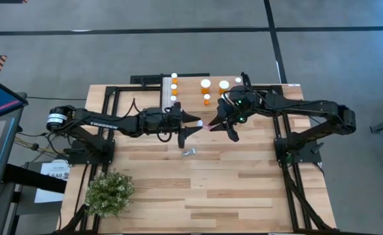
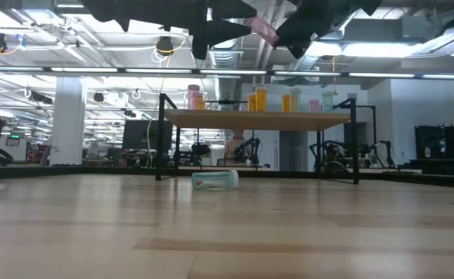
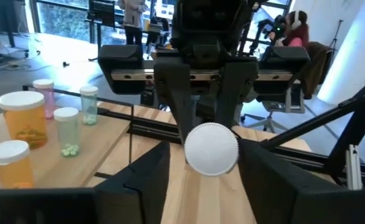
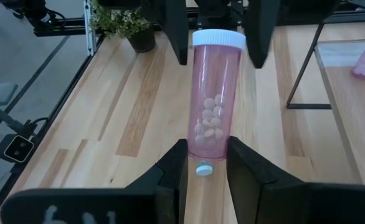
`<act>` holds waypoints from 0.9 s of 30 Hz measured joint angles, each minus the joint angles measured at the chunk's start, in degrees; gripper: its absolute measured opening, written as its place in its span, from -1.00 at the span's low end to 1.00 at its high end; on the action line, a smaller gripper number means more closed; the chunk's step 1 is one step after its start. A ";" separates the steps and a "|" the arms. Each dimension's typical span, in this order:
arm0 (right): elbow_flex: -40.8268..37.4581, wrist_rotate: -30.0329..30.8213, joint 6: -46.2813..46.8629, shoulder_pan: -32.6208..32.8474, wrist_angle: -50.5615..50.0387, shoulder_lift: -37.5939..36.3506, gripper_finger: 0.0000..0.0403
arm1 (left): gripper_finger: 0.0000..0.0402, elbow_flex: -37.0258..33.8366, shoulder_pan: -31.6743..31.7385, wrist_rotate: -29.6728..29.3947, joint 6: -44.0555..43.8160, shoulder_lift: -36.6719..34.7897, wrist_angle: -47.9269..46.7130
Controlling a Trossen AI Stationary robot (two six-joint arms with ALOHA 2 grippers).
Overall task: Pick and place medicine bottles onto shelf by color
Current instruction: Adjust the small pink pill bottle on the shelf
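A pink medicine bottle point(image 4: 212, 118) with a white cap point(image 3: 211, 148) hangs high above the table's middle. My right gripper point(image 4: 206, 155) is shut on it. My left gripper point(image 1: 197, 123) faces it, level and open, one finger on each side of the cap. The shelf point(image 2: 235, 118) stands at the far edge. It carries orange point(image 3: 25, 118), pink point(image 3: 44, 93) and pale green point(image 3: 67, 130) bottles, all upright. A pale green bottle point(image 2: 215, 180) lies on its side on the table below the grippers. My right gripper pinches the pink bottle's bottom end point(image 4: 205, 144) between its two fingers. It comes from the table's right, and the bottle angles up from the fingers. The bottle is lifted clear, cap end toward my left gripper. My left gripper's fingers point(image 4: 258, 37) flank the cap; I cannot tell whether they touch it.
A potted plant point(image 1: 110, 192) stands at the table's near left. Black frame rails point(image 1: 106, 98) edge the table on both sides. The near half of the tabletop point(image 1: 204, 196) is bare wood.
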 joint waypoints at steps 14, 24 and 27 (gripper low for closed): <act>0.00 1.16 0.59 0.02 0.13 0.00 -0.49 | -0.40 -0.02 0.00 1.31 0.02 0.00 0.66; -0.02 1.15 1.12 0.00 0.45 0.00 -0.49 | -0.41 -0.02 0.00 1.34 0.00 0.00 0.84; -0.02 1.14 2.29 0.00 0.52 0.00 -0.49 | -0.41 -0.02 0.00 1.34 0.00 0.00 0.84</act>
